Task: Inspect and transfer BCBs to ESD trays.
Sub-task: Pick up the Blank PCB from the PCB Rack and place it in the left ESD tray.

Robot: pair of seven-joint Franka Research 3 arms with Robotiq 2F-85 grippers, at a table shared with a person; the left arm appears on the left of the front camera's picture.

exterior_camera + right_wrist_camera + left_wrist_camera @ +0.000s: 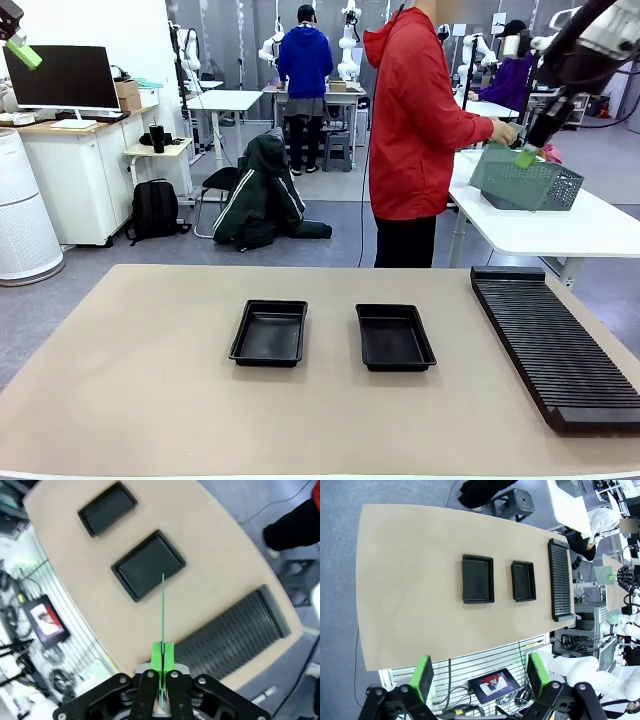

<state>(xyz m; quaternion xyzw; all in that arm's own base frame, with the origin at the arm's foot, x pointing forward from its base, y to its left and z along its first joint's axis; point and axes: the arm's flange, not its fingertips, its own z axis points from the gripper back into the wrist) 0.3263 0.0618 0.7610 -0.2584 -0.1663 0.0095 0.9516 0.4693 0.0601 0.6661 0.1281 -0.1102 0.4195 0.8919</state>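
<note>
BCB (162,605) rides edge-on, pinched at its rim by the right gripper (162,655), up at two o'clock in the front view. Looks light, stiff and brittle, so rim holds suit it. ESD trays (269,335) lie empty; left gripper (481,675) gapes wide.

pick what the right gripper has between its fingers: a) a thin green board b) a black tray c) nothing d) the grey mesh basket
a: the right gripper is shut on a BCB, seen edge-on as a thin green line in the right wrist view.

no lettering or numbers can be read on anything.
</note>
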